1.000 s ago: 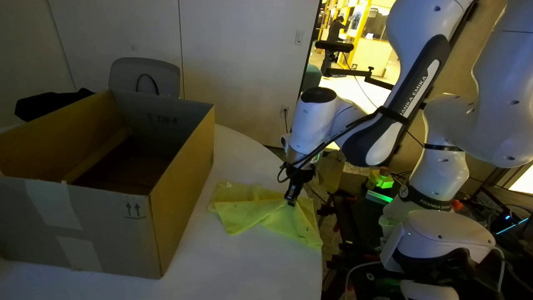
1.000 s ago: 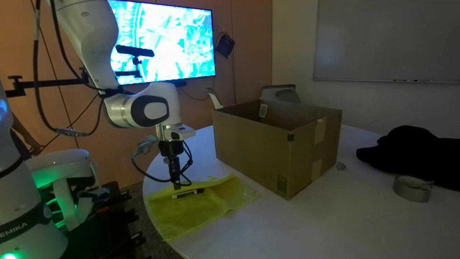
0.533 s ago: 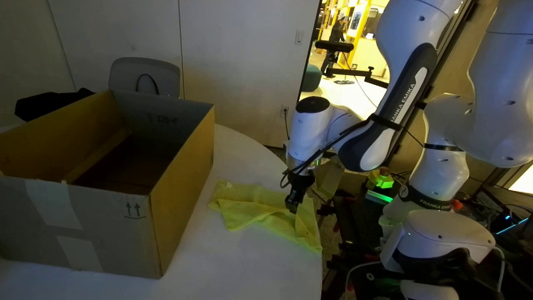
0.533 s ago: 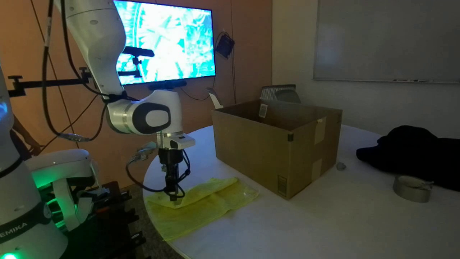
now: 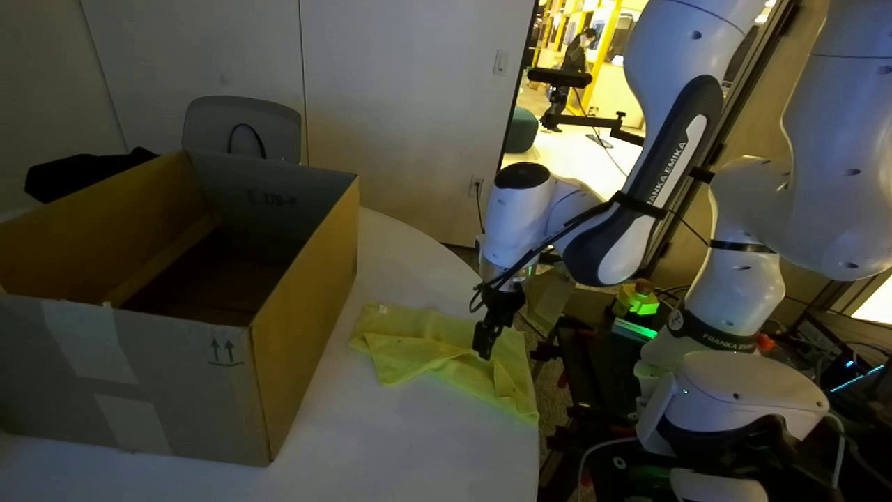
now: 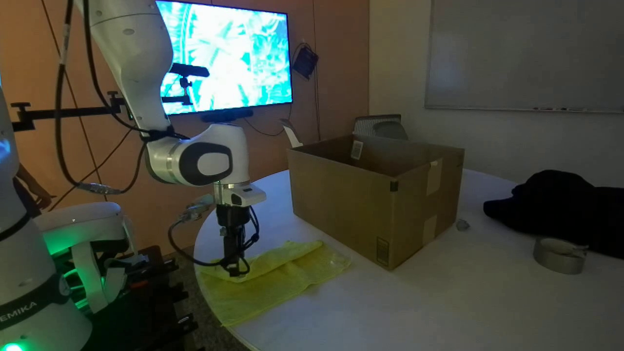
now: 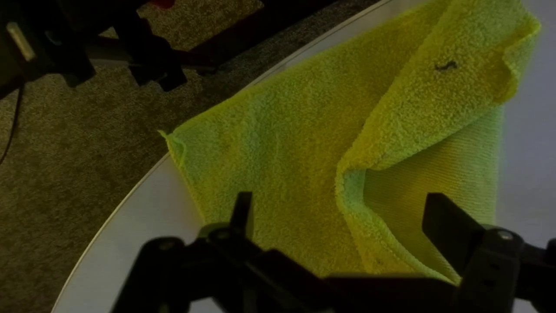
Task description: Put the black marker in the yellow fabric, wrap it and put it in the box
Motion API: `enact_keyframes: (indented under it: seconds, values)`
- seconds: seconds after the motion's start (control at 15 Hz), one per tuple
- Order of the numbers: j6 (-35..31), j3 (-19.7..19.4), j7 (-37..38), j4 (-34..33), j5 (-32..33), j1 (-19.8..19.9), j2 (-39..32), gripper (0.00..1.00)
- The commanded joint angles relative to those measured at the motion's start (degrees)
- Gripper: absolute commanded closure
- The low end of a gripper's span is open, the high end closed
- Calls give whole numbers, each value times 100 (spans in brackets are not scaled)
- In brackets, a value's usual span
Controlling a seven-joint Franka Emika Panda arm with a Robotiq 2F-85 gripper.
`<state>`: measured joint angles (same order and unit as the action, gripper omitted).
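The jaws of the gripper (image 7: 339, 204) stand wide apart in the wrist view, and the fingers (image 7: 447, 230) have hold of nothing; whether their tips touch what lies below cannot be told. Under them is the yellow fabric (image 7: 295, 165), partly folded over on itself: a thick lip of the fold runs through the gap between the fingers, and the folded flap bears a small dark mark (image 7: 446, 66). Where the black marker lies cannot be told from any of the three views. The fabric lies along the edge of the round table (image 6: 463, 302) nearest the robot's base (image 6: 44, 326), and in the wrist view one of its corners pokes out just past that edge. The white arm (image 5: 519, 216) reaches in over the same edge, so that the gripper hangs above the fabric. Farther in from there, near the fabric, the cardboard box (image 6: 341, 204) stands upright, open at the top; in an exterior view it hides a stretch of the table's far edge. A small grey lump (image 6: 462, 224) lies just beside one lower corner of the box. Farther along the table, a roll of tape (image 6: 558, 257) lies beside a black heap (image 6: 560, 209). Past the edge behind the box stands a chair (image 5: 240, 125).
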<state>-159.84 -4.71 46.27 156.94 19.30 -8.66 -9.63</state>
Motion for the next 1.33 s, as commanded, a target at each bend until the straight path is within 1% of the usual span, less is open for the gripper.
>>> enact_keyframes:
  seconds: [0.0,0.13,0.33,0.6,0.73,0.93,1.27]
  values:
    - [-626,-76,-398,15,-180,179,-266,0]
    - [-921,-93,-722,-22,-367,271,-463,0]
    - [-1218,-55,-1462,-109,-935,485,-754,0]
    - [-1258,-66,-2391,-247,-1633,728,-964,0]
    - [-1225,1,-2770,-363,-1892,924,-1061,0]
    - [-1237,174,-3260,-512,-2235,1237,-1251,0]
    - [-1340,613,-3914,-778,-2677,1855,-1728,0]
